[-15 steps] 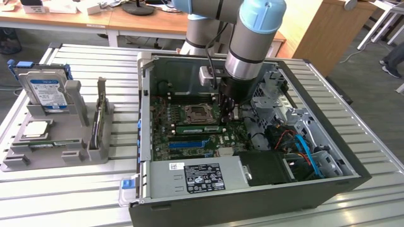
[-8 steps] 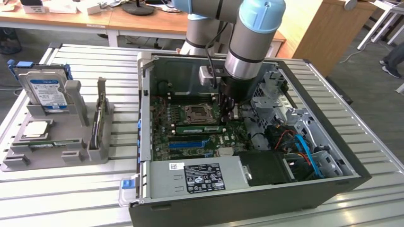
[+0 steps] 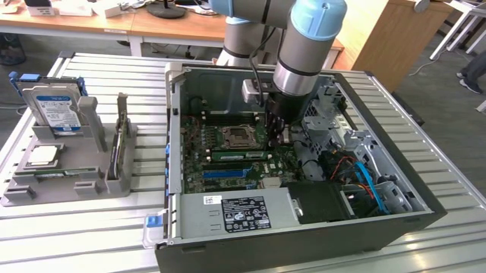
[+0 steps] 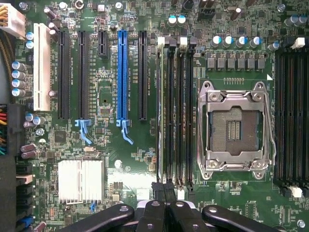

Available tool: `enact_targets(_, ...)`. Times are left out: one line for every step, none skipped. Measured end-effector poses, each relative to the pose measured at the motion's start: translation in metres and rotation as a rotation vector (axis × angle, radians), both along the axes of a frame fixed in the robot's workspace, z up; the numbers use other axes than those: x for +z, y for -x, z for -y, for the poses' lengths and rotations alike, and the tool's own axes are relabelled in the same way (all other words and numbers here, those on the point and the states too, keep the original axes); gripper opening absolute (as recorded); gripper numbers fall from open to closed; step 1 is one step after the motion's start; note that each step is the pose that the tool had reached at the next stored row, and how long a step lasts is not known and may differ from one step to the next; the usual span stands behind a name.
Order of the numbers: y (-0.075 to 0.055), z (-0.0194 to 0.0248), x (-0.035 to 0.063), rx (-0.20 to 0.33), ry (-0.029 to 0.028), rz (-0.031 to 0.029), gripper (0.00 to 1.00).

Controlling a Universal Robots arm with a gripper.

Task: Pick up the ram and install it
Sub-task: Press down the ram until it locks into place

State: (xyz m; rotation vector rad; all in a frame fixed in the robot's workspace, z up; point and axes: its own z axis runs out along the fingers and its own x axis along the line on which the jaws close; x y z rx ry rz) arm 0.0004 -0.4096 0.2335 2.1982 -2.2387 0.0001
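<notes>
1. The gripper [image 3: 276, 132] hangs inside the open computer case [image 3: 425, 196], low over the motherboard [image 4: 111, 145], near the middle of the board.
2. In the wrist view its fingers [image 4: 155, 215] are clenched together with no gap between them; the tips sit at the end of the bank of long black memory slots [image 4: 182, 111].
3. The ram [image 3: 241, 154] stands edge-up in that bank, in the slot on the side toward the long card slots, and looks seated along its length.
4. Its near end runs right up to the fingertips, but the angle is poor, so I cannot tell whether they touch or pinch it.
5. Just beside the bank, on its other side, is the empty processor socket [image 4: 234, 128] with its metal frame.
6. A blue card slot [image 4: 122, 72] lies among the black ones, well apart from the fingers.
7. The power supply [image 3: 243, 213] fills the case's near corner at the exterior view's left.
8. On the slatted table [image 3: 76, 239], at the exterior view's left of the case, a grey tray [image 3: 68, 190] holds an upright hard drive [image 3: 54, 111] and a square silver chip [image 3: 44, 154].
</notes>
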Motion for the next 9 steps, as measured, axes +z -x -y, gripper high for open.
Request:
enact_targets(0.0000,0.0000,0.0000,0.000,0.0000,0.0000,0.11)
enact_targets(0.0000,0.0001,-0.0004,0.000,0.0000,0.0000,0.11)
enact_targets(0.0000,0.0001,-0.0009,0.000,-0.0001,0.0000,0.11)
enact_targets(0.0000,0.0000,-0.0015,0.000,-0.0001,0.0000,0.11)
enact_targets(0.0000,0.0000,-0.0022,0.000,0.0000,0.0000,0.11)
enact_targets(0.0000,0.0001,-0.0026,0.000,0.0000,-0.0001,0.11)
enact_targets(0.0000,0.0001,-0.0027,0.000,0.0002,-0.0001,0.11)
enact_targets(0.0000,0.0001,-0.0027,0.000,0.0002,-0.0001,0.11)
enact_targets(0.0000,0.0001,-0.0027,0.000,0.0003,-0.0002,0.11)
